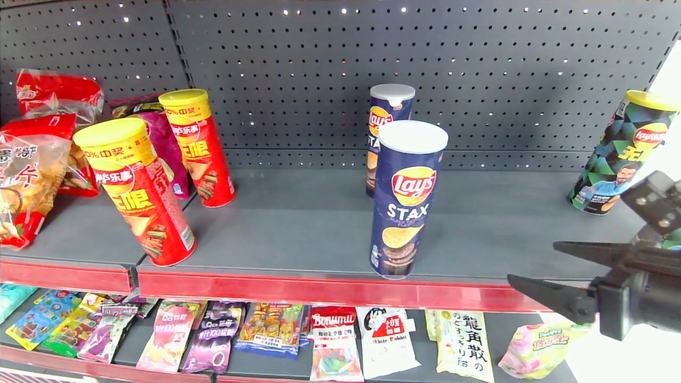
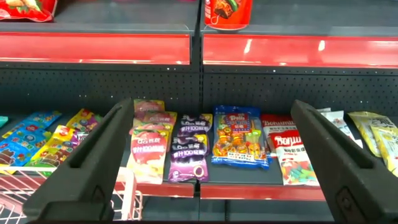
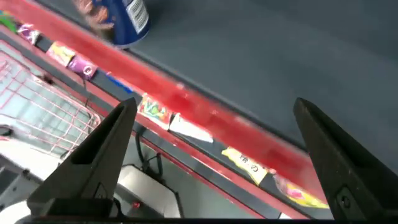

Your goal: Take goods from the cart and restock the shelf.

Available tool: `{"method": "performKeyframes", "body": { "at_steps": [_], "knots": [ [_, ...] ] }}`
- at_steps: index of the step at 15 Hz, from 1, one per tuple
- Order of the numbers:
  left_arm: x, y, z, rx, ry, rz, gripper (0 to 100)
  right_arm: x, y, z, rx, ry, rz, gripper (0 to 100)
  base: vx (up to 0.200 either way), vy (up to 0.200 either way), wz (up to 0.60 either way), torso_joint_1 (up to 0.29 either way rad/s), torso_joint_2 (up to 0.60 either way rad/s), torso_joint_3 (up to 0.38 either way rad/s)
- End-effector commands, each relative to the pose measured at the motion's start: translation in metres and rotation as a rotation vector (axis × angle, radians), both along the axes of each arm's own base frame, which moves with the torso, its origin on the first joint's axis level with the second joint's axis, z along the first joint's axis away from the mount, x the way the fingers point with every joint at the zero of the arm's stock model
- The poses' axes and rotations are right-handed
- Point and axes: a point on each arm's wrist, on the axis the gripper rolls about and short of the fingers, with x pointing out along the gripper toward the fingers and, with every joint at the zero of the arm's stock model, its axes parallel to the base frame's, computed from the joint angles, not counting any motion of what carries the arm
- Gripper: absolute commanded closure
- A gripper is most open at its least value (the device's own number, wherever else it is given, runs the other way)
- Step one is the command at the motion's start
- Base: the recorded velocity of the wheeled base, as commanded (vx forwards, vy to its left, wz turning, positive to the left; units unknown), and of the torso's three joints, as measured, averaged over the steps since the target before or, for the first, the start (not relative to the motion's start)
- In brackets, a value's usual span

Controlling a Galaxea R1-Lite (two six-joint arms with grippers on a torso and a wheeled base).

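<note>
A blue can stands upright at the front of the upper shelf.
It is in the centre of the head view, with a second blue can close behind it. The right gripper is at the lower right, apart from the can, its fingers wide open and empty. The left gripper faces the candy bags, fingers open too, with the pink wire cart near, in front of the shelves.
</note>
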Motion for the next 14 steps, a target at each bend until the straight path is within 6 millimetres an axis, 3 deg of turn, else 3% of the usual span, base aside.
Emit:
{"method": "performKeyframes", "body": {
  "at_steps": [1,6,10,14],
  "knots": [
    [0.000,0.000,0.000,0.000,0.000,0.000,0,0.035,0.027,-0.018,-0.046,0.056,-0.024,0,0.000,0.000,0.00,0.000,0.00,0.000],
    [0.000,0.000,0.000,0.000,0.000,0.000,0,0.052,0.036,-0.027,-0.058,0.084,-0.077,0,0.000,0.000,0.00,0.000,0.00,0.000],
    [0.000,0.000,0.000,0.000,0.000,0.000,0,0.069,0.046,-0.022,-0.075,0.064,-0.113,0,0.000,0.000,0.00,0.000,0.00,0.000],
    [0.000,0.000,0.000,0.000,0.000,0.000,0,0.074,0.059,-0.027,-0.097,0.074,-0.090,0,0.000,0.000,0.00,0.000,0.00,0.000]
  ]
}}
